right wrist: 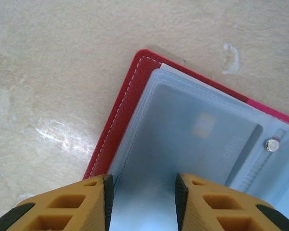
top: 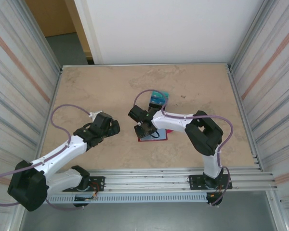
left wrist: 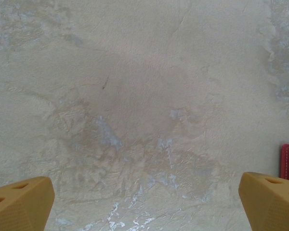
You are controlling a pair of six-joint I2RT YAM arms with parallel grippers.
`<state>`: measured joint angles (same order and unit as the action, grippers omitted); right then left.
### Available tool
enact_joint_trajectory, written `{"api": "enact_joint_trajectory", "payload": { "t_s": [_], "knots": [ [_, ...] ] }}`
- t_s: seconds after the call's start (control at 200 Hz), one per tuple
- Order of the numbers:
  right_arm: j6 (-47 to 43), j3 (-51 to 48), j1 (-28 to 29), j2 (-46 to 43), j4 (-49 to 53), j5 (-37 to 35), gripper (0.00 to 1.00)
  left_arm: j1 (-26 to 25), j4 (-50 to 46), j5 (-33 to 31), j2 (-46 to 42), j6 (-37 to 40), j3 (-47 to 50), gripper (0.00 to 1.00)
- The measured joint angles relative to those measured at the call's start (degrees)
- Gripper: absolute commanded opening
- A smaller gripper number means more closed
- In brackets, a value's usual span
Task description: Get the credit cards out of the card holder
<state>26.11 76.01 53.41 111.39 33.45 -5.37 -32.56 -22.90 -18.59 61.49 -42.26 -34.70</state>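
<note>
Red card holder (right wrist: 120, 120) lies open on the tabletop (right wrist: 48, 57) under the part-open right hand (right wrist: 142, 192), which straddles a pocketed card (right wrist: 207, 139). Next, I judge: pinch its edge and slide it out. The left hand (left wrist: 147, 202), left of the holder, gapes empty.

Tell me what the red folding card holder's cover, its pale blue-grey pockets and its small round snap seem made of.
Red cover: leather or imitation leather, matte, with a stitched seam along its edge. Pale blue-grey pockets: soft translucent plastic, slightly frosted; a card shows dimly through. Small round snap: shiny silver, likely metal.

Beige table (top: 96, 91): red card holder (right wrist: 123, 103), credit cards (top: 159, 98)
</note>
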Motion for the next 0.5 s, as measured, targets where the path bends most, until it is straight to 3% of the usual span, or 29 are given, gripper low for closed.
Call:
{"api": "enact_joint_trajectory", "payload": {
  "t_s": [0.386, 0.501],
  "knots": [
    [0.0, -0.5, -0.2, -0.7, 1.1, -2.4, 0.35, 0.0, 0.0, 0.2, 0.0, 0.0, -0.1, 0.99],
    [0.0, -1.2, -0.6, -0.8, 0.8, -2.3, 0.40, 0.0, 0.0, 0.4, 0.0, 0.0, -0.1, 0.99]
  ]
}}
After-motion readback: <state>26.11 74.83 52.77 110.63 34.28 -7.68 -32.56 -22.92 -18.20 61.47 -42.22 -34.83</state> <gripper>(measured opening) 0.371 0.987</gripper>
